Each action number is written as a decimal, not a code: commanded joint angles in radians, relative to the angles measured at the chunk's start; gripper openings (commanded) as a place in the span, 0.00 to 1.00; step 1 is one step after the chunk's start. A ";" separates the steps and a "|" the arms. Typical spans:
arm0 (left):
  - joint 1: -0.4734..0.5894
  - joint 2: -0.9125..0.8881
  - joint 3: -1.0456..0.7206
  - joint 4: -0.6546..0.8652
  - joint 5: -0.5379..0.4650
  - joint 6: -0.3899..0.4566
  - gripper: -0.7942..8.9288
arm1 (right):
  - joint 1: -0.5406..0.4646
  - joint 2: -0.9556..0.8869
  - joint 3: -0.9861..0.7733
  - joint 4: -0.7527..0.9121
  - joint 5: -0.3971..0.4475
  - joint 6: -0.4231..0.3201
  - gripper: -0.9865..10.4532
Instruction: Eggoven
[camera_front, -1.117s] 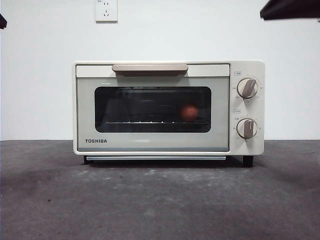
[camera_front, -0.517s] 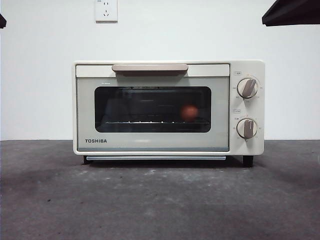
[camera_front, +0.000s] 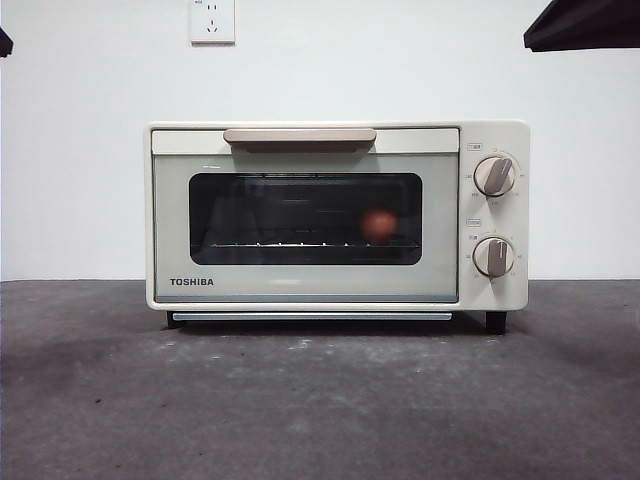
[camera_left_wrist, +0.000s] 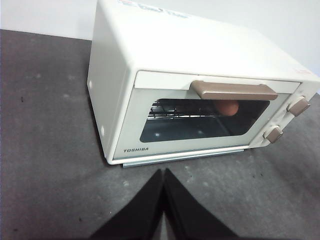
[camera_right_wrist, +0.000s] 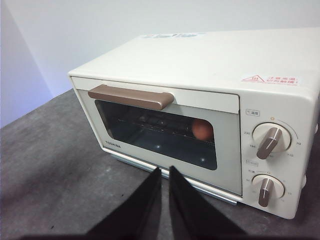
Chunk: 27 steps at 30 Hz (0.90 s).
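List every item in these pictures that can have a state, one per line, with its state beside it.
Toaster oven door: closed.
Egg: inside the oven, on the rack, whole.
Upper knob: pointer tilted right of vertical.
Lower knob: pointer near vertical.
Left pincer: shut, empty.
Right pincer: shut, empty.

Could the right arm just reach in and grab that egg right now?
Probably not. The egg sits on the rack behind the oven's closed glass door. The right gripper hangs in front with jaws nearly together; it would first have to pull the handle down.
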 joint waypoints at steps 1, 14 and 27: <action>-0.002 0.000 0.011 0.002 -0.006 0.105 0.09 | 0.006 0.002 0.006 0.011 0.003 -0.011 0.09; 0.217 -0.294 -0.147 0.187 -0.134 0.352 0.09 | 0.006 0.002 0.006 0.011 0.003 -0.011 0.09; 0.303 -0.520 -0.490 0.235 -0.134 0.306 0.09 | 0.006 0.002 0.006 0.011 0.003 -0.011 0.09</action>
